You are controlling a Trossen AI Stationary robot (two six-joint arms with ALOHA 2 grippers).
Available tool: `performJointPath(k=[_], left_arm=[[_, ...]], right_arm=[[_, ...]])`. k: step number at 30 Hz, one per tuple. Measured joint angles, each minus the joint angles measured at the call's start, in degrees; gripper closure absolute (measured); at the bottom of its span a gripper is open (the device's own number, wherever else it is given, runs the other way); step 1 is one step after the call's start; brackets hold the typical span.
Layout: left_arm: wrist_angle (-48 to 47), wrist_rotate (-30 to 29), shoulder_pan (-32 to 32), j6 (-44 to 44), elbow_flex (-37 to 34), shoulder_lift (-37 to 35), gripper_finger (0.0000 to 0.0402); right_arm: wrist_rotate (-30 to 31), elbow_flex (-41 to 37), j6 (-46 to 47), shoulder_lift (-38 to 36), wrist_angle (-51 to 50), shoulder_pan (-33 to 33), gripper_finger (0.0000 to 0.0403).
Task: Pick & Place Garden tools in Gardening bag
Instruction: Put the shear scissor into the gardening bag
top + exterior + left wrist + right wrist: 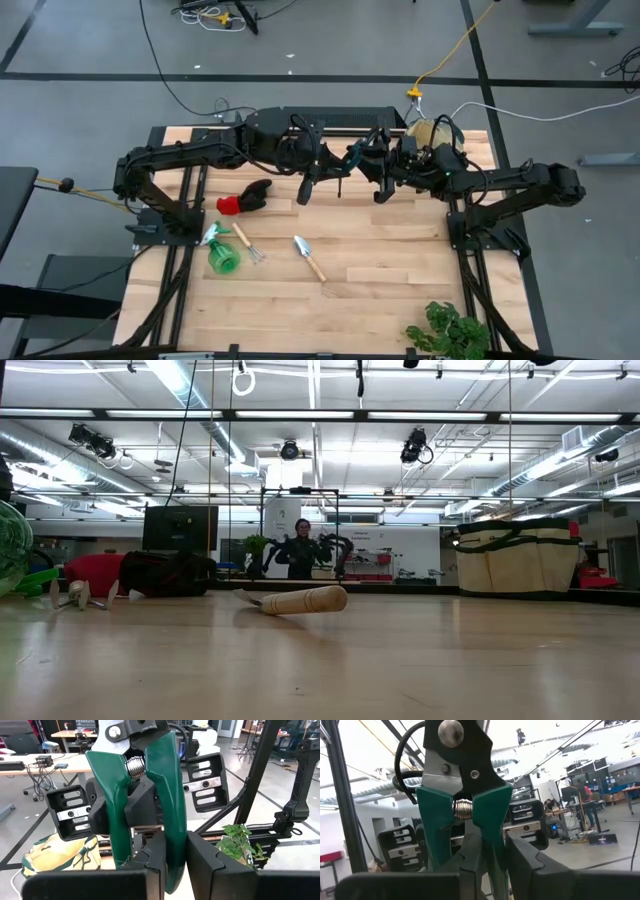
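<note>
My left gripper point(172, 865) and right gripper point(492, 865) both squeeze the shears point(352, 158) in the air, near the bag point(428, 134). If one pulls, they could slip and fall.

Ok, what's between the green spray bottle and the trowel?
The mini rake, in the high view: close beside the spray bottle, with bare table from there to the trowel.

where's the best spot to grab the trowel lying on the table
By the wooden handle, coming straight down with fingers across it: the trowel lies flat with bare table around it, and its blade hugs the wood. The left gripper and right gripper both clamp the pruning shears above the table's back.
</note>
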Motion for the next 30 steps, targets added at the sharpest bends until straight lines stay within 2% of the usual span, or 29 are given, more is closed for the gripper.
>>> performJointPath(k=[9,21,30], left_arm=[[0.0,0.1,0.0,-0.5,0.0,0.0,0.034],[0.2,0.1,0.0,-1.4,0.0,0.0,0.0262],[-3.4,-0.5,0.0,-1.8,0.0,-2.0,0.0256]], right_arm=[[-0.1,0.0,-0.9,0.0,-0.3,0.0,0.0342],[-0.1,0.0,-1.2,0.0,-0.6,0.0,0.0344],[-0.2,0.0,-1.6,-1.4,-1.7,0.0,0.0344]])
